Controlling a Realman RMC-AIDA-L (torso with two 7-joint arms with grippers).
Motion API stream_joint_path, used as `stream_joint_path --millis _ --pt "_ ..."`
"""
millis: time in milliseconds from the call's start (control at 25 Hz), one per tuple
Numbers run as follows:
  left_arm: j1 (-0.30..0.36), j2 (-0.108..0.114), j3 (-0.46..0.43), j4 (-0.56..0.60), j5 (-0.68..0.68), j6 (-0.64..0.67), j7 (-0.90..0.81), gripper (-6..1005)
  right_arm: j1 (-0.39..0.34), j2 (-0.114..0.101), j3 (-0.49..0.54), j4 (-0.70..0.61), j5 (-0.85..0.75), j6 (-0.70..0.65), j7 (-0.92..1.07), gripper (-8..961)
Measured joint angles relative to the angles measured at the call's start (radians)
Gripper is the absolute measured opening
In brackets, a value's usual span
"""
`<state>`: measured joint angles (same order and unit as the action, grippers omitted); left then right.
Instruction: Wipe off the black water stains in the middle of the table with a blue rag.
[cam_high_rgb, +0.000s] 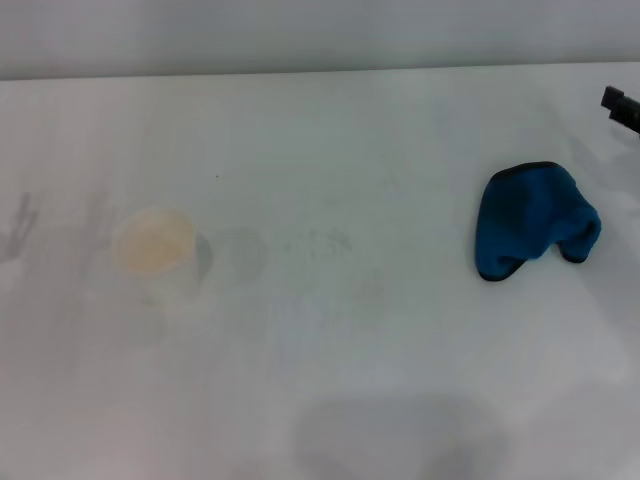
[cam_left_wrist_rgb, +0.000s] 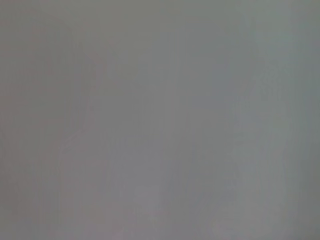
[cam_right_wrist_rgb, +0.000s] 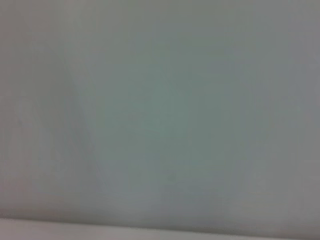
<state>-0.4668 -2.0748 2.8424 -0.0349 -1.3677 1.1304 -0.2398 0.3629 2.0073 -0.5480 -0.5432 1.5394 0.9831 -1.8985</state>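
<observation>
Nearest the camera lies bare white table (cam_high_rgb: 330, 400) under a soft grey shadow. No distinct black stain shows at mid-table; only faint grey smudging (cam_high_rgb: 325, 243) appears there. Left of it stands a translucent cup (cam_high_rgb: 155, 250). Well right lies the crumpled blue rag (cam_high_rgb: 535, 220), ungripped. A dark part (cam_high_rgb: 622, 106), probably the right arm, enters at the far right edge; jaw state cannot be told. Left arm unseen. Risk: a sweep running too far left could topple the cup.
</observation>
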Motion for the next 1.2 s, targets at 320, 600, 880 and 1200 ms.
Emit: stream_joint_path --millis 320,600,880,1200 --pt "0.003 -0.002 0.000 0.002 -0.023 -0.007 0.000 863 -0.007 0.002 0.044 0.224 0.329 0.031 -0.399 703" --pt "0.015 -0.004 0.002 0.003 -0.026 -0.007 0.005 863 -0.022 0.003 0.046 0.308 0.470 0.046 -0.543 703" --pt "0.011 -0.001 0.002 -0.001 -0.027 -0.007 0.005 863 -0.039 0.005 0.105 0.379 0.538 0.130 -0.681 703" --pt "0.006 -0.001 0.002 -0.005 -0.044 -0.019 0.014 864 -0.040 0.005 0.176 0.425 0.541 0.183 -0.775 703"
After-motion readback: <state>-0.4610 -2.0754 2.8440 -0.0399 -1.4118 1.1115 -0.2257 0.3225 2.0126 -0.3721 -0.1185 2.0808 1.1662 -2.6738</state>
